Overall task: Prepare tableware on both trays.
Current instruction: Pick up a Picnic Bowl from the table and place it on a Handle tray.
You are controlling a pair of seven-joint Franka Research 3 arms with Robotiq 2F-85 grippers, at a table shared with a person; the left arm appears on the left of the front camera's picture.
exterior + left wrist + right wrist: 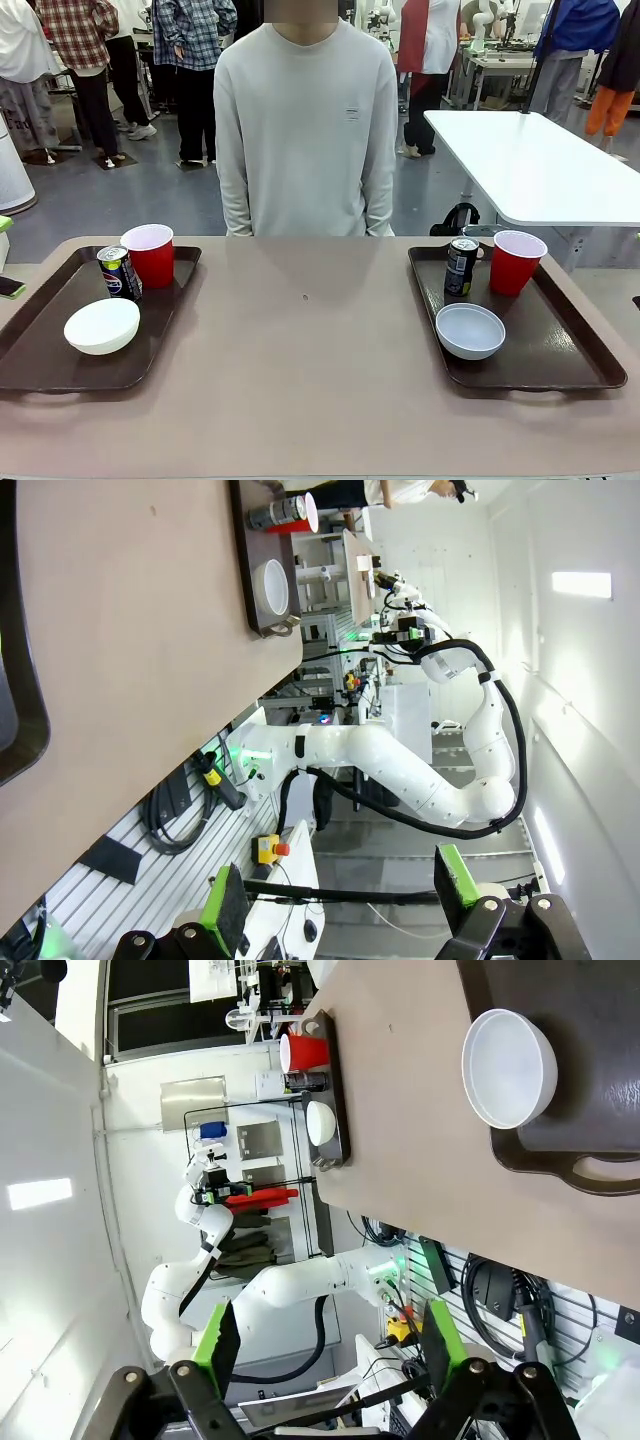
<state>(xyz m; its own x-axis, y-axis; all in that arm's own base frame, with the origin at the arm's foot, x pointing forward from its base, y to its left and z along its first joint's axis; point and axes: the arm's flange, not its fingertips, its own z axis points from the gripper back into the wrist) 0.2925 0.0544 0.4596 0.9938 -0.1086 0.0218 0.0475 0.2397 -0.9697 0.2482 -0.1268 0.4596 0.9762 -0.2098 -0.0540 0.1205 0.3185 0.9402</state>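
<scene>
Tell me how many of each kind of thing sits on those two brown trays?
Red cups: 2
Soda cans: 2
Bowls: 2
Total: 6, one of each kind per tray

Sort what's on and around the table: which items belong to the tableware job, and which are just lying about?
Belongs to the job:
left tray with red cup, soda can, white bowl
right tray with red cup, dark can, greyish bowl

Lying about:
black bag on the floor
</scene>
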